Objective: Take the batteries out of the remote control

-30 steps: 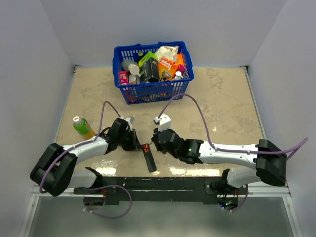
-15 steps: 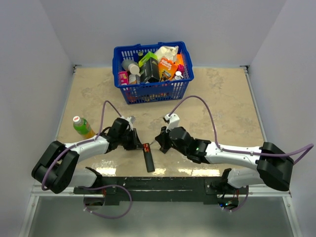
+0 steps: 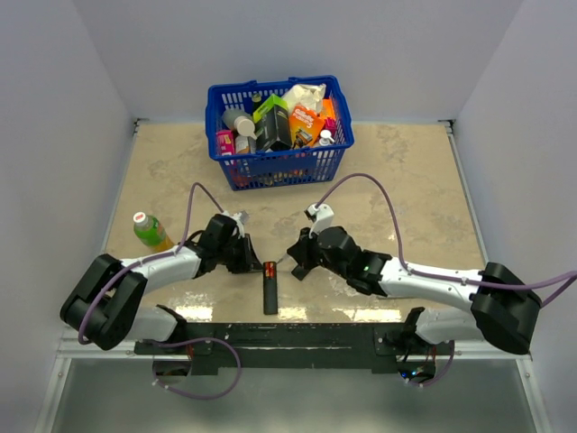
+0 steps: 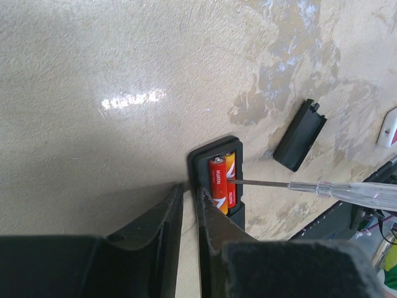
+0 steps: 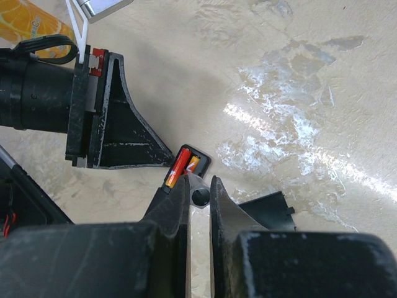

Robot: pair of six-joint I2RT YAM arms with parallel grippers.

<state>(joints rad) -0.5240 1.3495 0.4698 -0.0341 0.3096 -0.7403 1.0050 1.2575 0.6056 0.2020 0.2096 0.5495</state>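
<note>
Beige stone-look tabletop (image 3: 406, 180) under both arms, and the action is at its near middle, where the remote control (image 3: 270, 293) has just swung: a second ago it lay slanted with its near end off to the right, now it runs almost straight near to far. The right gripper (image 5: 199, 185) has shifted slightly to the right, its jaws clamped shut on a clear-handled pick (image 4: 322, 186) whose thin metal tip reaches in from the right and touches the batteries (image 4: 222, 183). Those two red cells sit side by side in the open bay at the remote's far end, nothing out yet. The left gripper (image 4: 188, 194) is nearly closed, its fingertips resting against the remote's edge right beside the bay. The black cover (image 4: 300, 135) lies on the table close by. So the remote has been lined up and steadied, and the prying comes next.
</note>
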